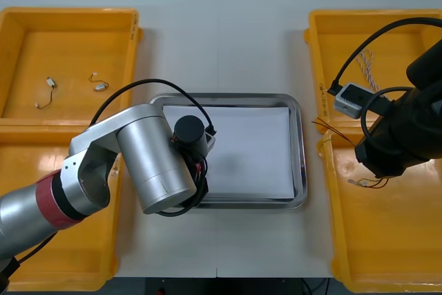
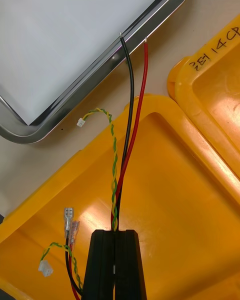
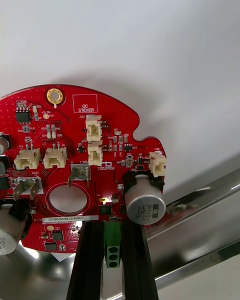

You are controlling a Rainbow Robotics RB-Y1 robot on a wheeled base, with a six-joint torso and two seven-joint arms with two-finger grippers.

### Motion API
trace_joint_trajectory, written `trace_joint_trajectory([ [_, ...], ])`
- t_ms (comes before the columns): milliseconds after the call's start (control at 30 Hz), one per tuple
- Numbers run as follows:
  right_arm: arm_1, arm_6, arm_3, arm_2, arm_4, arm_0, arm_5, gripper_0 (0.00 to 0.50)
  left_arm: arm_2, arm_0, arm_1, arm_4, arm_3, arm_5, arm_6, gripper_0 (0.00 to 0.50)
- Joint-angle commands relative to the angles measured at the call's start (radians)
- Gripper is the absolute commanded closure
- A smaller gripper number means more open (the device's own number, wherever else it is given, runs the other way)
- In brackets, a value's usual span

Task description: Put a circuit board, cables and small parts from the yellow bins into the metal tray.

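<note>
Circuit board, round and red, sits clamped in the left gripper. The two black fingers pinch a green terminal block at its edge and are held apart by that block's width. The rest of the circuit board reaches out ahead of the fingertips, with white connectors and a grey cylindrical capacitor on its face. It lies over the white inside of the metal tray, whose shiny rim runs just beside the fingers. In the front view the left arm hangs over the left part of the tray.

The right gripper has its fingers pressed together on cables: a black wire, a red wire and a yellow-green twisted pair. From the fingertips these stretch ahead over the rim of the near right yellow bin that lies under the gripper. The bare ends of the black and red wires reach the tray's corner rim. The twisted pair ends short of it in a small white plug seen against the table. Beside the fingers, loose ends with metal terminals and another white plug hang over the bin's floor. In the front view the right arm is over that bin, just beside the tray.

Farther from both grippers, the far right bin holds a twisted blue and white cable, and the far left bin holds small metal parts on thin leads
</note>
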Motion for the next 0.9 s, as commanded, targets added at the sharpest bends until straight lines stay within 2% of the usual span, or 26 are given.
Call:
trace_joint_trajectory([
  [33,0.008,-0.030,-0.030,0.014,0.002,-0.032,0.008,0.500,-0.016,-0.022,0.006,-0.006,-0.011,-0.012,0.078,0.500],
  [100,0.008,-0.030,-0.030,0.012,0.002,-0.032,0.006,0.500,-0.016,-0.020,0.006,-0.006,-0.011,-0.012,0.078,0.497],
  [133,0.008,-0.030,-0.030,0.012,0.000,-0.032,0.006,0.500,-0.016,-0.020,0.006,-0.006,-0.013,-0.012,0.078,0.475],
  [167,0.008,-0.030,-0.030,0.012,0.000,-0.032,0.006,0.500,-0.016,-0.020,0.006,-0.006,-0.013,-0.012,0.078,0.424],
  [200,0.008,-0.030,-0.030,0.014,-0.001,-0.032,0.006,0.500,-0.016,-0.020,0.006,-0.006,-0.011,-0.012,0.078,0.325],
  [233,0.008,-0.030,-0.030,0.014,-0.003,-0.032,0.006,0.500,-0.016,-0.019,0.006,-0.007,-0.011,-0.012,0.078,0.188],
  [267,0.008,-0.030,-0.030,0.012,-0.003,-0.032,0.006,0.500,-0.016,-0.019,0.006,-0.010,-0.011,-0.012,0.078,0.118],
  [300,0.008,-0.030,-0.030,0.012,-0.003,-0.032,0.006,0.500,-0.016,-0.019,0.006,-0.012,-0.011,-0.012,0.078,0.103],
  [367,0.008,-0.030,-0.030,0.014,-0.004,-0.032,0.005,0.500,-0.016,-0.019,0.006,-0.015,-0.011,-0.014,0.078,0.032],
  [433,0.008,-0.030,-0.030,0.014,-0.006,-0.032,0.006,0.500,-0.016,-0.019,0.006,-0.018,-0.013,-0.012,0.078,0.000],
  [900,0.008,-0.024,-0.030,0.012,-0.007,-0.032,0.006,0.500,-0.002,-0.028,0.008,-0.033,-0.020,-0.023,0.089,0.000],
])
